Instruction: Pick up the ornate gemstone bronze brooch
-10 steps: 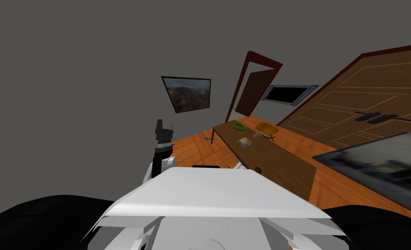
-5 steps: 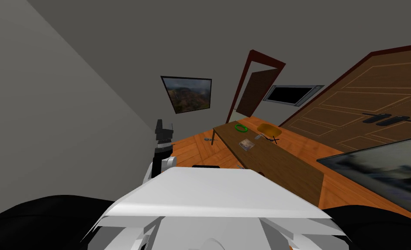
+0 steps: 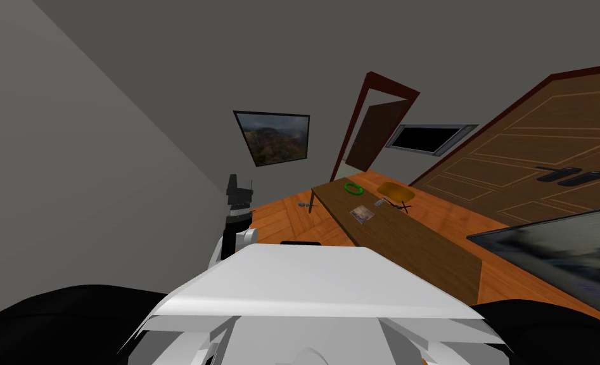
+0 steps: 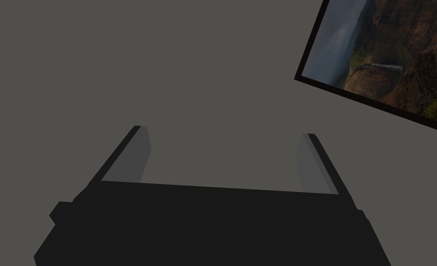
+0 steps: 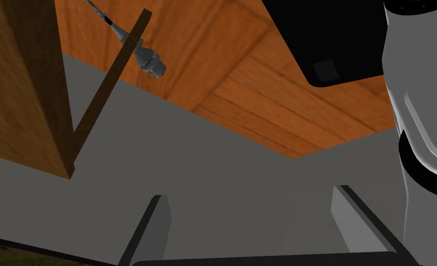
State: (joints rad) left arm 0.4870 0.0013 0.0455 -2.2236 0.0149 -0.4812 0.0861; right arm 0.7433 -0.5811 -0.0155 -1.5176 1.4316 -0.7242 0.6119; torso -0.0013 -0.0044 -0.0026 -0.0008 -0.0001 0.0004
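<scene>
A long brown table (image 3: 419,244) runs away from me to the right of my chest. On it lie a green ring (image 3: 353,187), a small tan squarish piece (image 3: 362,213) and a tiny grey item (image 3: 378,203); I cannot tell which of them is the brooch. My right gripper (image 5: 251,191) is open and holds nothing; it sits low beside the table's end (image 5: 23,92), facing a thin table leg (image 5: 109,83) and the floor. My left arm (image 3: 238,196) is raised at my left, and the left gripper (image 4: 223,131) is open and holds nothing.
A yellow chair (image 3: 393,190) stands behind the table. A small grey object (image 3: 303,205) lies on the orange wood floor (image 3: 286,218) by the table's far leg. Brown panelled doors (image 3: 545,158) are on the right, and an open door (image 3: 374,130) stands beyond the table.
The whole head view has swung: a lighter wall now shows on the left, and the table and doors sit further right. My right gripper's fingers have dropped behind my chest.
</scene>
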